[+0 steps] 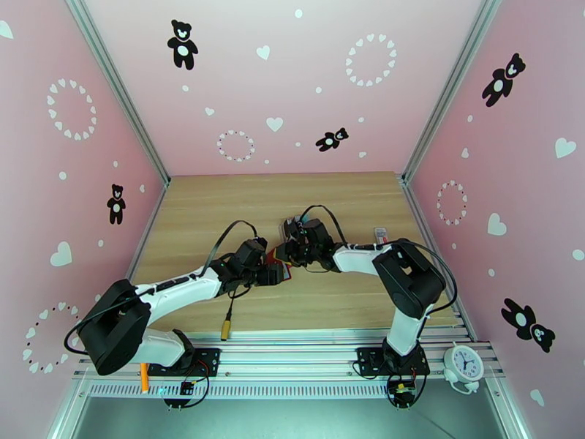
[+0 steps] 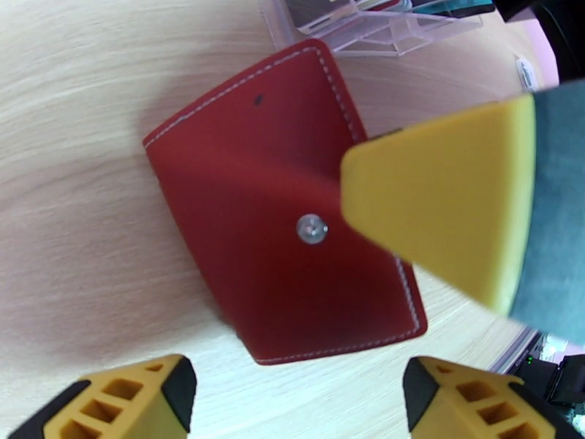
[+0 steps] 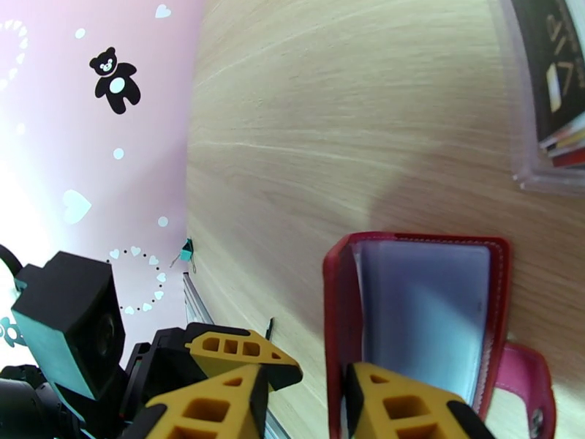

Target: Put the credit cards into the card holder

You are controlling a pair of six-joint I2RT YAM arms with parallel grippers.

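A metal rail (image 1: 292,338) with a small white clock (image 1: 463,362) edges the near side of the pale wood worktop (image 1: 219,206). Mid-worktop the two claws meet. The left claw (image 2: 296,382) hangs released, fingers wide apart, just above the card holder (image 2: 270,214), touching nothing. The right claw (image 3: 307,371) is partly open around the card holder's red cover, one finger outside and one against the grey pocket inside. Just beyond both claws stands a clear plastic rack (image 2: 380,31) with the credit cards (image 3: 556,67) slotted in it. Farther off rise pink walls (image 1: 292,89) printed with black bears and white hearts.
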